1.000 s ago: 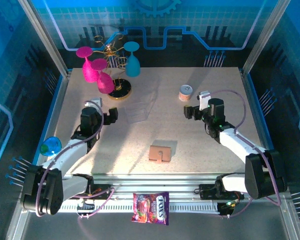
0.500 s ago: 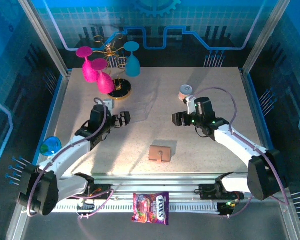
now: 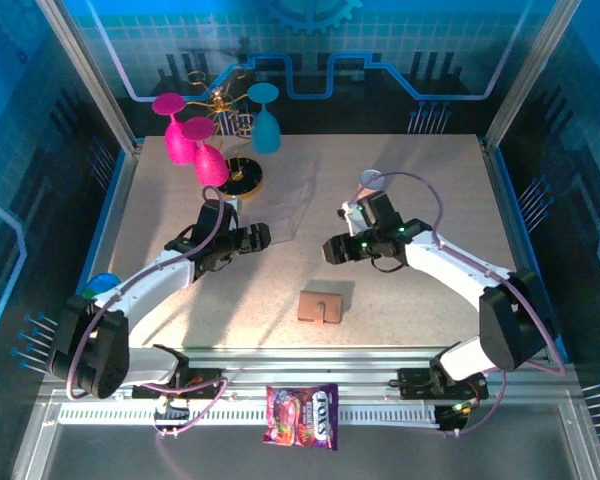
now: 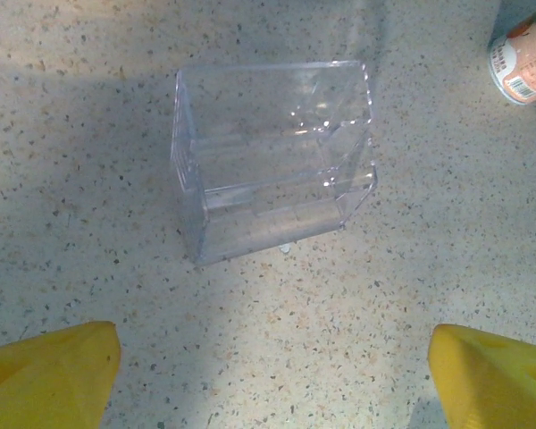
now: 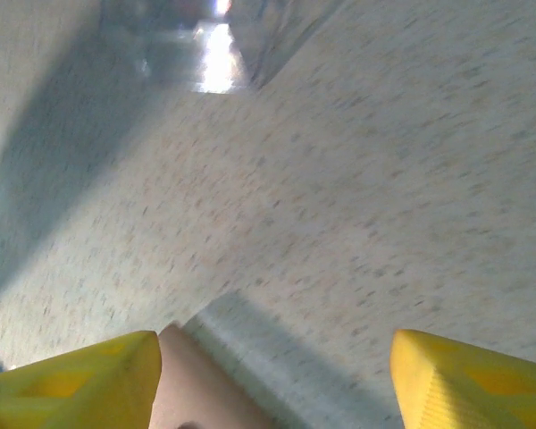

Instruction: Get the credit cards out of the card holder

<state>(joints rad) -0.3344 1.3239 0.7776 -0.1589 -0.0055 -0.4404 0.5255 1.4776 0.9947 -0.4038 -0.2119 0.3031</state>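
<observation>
1. Left gripper (image 3: 255, 237): released. In its wrist view (image 4: 272, 375) the two yellow fingers (image 4: 49, 375) stand wide apart with bare table between them, and nothing is held.
2. Right gripper (image 3: 335, 250): released. In its wrist view (image 5: 277, 384) the yellow fingers (image 5: 473, 380) are spread and grasp nothing.
3. Card holder (image 3: 320, 306): lies flat and folded on the table (image 3: 420, 290), near the front edge at mid-width, with the notch facing the arms' bases. It is near the right gripper, on the side toward the bases, and apart from it. A tan corner (image 5: 192, 384) shows beside the right gripper's left finger in the right wrist view. Contact there cannot be told.
4. Credit cards: cannot be made out, and the holder's inside is hidden.
5. Clear plastic box (image 4: 272, 156): stands on the table just ahead of the left gripper, untouched. From above it (image 3: 280, 215) lies between the two arms, toward the far side.
6. Small can (image 4: 527, 54): at the far right of the left wrist view. From above it (image 3: 371, 180) is partly covered by the right arm.
7. Goblet rack (image 3: 242, 178): at the far left, with pink goblets (image 3: 185, 140) and a blue goblet (image 3: 265, 125).
8. Candy packet (image 3: 302, 415): off the table surface, on the front rail between the bases.
</observation>
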